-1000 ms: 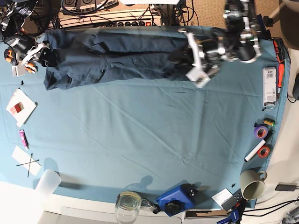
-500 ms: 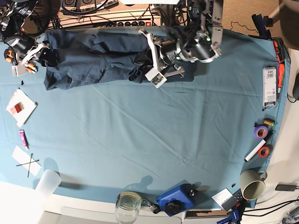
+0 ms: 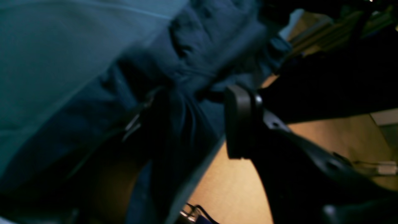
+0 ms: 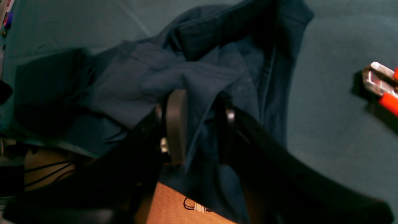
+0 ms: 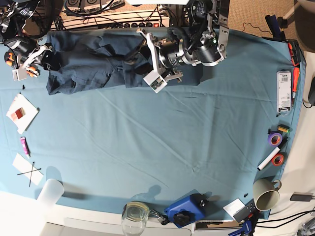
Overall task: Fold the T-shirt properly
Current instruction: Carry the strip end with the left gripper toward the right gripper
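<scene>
The T-shirt [image 5: 93,61] is beneath the part-open right gripper [image 4: 199,124]; the left gripper [image 3: 192,124] is opening.

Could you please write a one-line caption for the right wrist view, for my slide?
Right gripper part open above a bunched fold of the dark navy T-shirt over the teal tablecloth.

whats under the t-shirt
The T-shirt lies along the far edge of the teal tablecloth, which shows on its near side and at its ends. Whatever else may lie beneath is covered by the fabric. The right gripper has cloth beneath its pads.
</scene>
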`<state>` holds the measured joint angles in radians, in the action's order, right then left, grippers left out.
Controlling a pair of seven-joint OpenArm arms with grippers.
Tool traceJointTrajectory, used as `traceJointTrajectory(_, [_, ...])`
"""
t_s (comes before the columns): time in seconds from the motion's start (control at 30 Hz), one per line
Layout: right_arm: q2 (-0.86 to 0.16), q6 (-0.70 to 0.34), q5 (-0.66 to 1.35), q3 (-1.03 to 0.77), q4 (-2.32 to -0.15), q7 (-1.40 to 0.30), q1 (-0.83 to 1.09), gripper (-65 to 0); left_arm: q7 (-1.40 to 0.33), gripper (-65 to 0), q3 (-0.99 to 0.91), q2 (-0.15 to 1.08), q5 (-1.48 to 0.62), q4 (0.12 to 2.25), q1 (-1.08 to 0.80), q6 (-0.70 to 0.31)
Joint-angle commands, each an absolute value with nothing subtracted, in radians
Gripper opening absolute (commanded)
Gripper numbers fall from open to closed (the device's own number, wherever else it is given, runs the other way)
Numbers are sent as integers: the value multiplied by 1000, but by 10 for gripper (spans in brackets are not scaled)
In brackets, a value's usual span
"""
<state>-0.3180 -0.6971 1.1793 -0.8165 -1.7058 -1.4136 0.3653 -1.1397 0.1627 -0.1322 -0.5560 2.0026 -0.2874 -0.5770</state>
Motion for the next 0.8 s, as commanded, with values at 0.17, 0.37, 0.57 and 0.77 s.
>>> traceJointTrajectory(0.17, [-341, -698, 1204, -826, -1722, -1396, 363, -486, -1146, -398, 167, -157, -609, 2053, -283, -554])
traceJointTrajectory(0.37, [-347, -698, 1251, -829, -1723, -1396, 363, -486, -1238, -470, 133, -157, -535, 2086, -289, -542])
traceJointTrajectory(0.57, [-347, -698, 1381, -834, -1723, -1396, 363, -486, -1252, -470, -12, -157, -539, 2169, -325, -496])
traceJointTrajectory(0.77, [-347, -698, 1381, -834, -1723, -1396, 363, -486, -1231, -470, -196, -94, -657, 2230, -352, -497])
